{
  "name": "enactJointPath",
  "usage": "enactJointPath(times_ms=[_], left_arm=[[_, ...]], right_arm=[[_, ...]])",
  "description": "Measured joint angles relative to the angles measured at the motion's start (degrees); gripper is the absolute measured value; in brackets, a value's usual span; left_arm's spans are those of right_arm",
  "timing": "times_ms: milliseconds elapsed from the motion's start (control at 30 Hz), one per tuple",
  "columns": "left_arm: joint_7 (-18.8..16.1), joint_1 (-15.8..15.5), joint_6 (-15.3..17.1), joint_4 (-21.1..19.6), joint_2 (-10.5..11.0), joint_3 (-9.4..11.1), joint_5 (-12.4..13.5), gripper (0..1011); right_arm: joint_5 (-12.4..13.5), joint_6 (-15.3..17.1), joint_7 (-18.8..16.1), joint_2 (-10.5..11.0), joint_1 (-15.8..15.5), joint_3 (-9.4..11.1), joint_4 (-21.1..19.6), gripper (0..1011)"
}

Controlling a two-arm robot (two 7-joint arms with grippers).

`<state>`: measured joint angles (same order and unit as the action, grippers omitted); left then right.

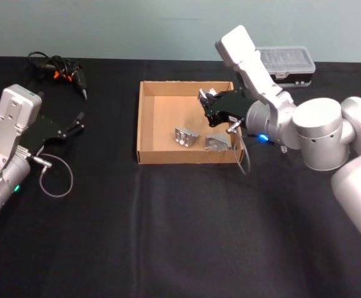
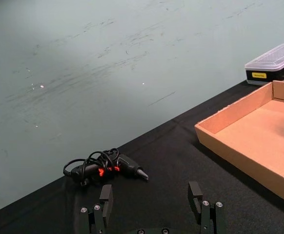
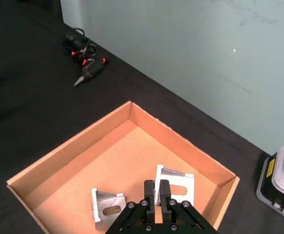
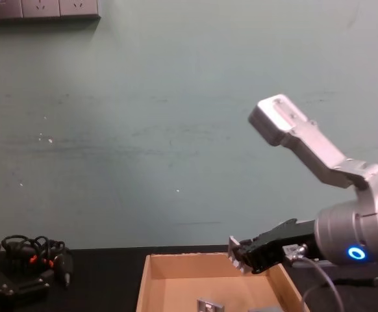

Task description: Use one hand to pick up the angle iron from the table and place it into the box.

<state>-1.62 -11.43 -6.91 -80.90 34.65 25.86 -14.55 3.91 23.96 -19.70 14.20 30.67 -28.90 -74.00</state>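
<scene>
angle irons (image 1: 187, 136) in box (image 1: 144, 124), table (image 1: 168, 236)

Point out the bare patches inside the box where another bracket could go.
The box is bare along its left wall and across the back-left floor. It is crowded front-right: one angle iron lies mid-floor, and the right gripper, shut on a second angle iron, hangs over the right half.

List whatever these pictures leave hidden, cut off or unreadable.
- Chest view: the bottom edge cuts off most of the box floor.
- Right wrist view: the right gripper, shut on an angle iron, covers that piece's lower edge and the box floor beneath.
- Left wrist view, past the parked, open left gripper: the yellow label on the plastic case is too small to read.
- Head view: the right arm hides the case's left end.
</scene>
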Motion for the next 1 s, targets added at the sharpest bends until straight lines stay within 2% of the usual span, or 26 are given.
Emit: enactJointPath(times_ms=[367, 633, 1000], left_arm=[[0.00, 0.00, 0.00, 0.00, 0.00, 0.00, 0.00, 1011], [0.00, 0.00, 0.00, 0.00, 0.00, 0.00, 0.00, 1011], [0.00, 0.00, 0.00, 0.00, 0.00, 0.00, 0.00, 1011]], right_arm=[[-2.01, 2.12, -0.14, -3.82, 3.05, -0.38, 6.58, 78], [-2.56, 3.26, -0.28, -4.73, 2.99, 0.54, 7.49, 78], [-3.34, 3.99, -0.70, -4.86, 1.83, 2.11, 6.93, 78]])
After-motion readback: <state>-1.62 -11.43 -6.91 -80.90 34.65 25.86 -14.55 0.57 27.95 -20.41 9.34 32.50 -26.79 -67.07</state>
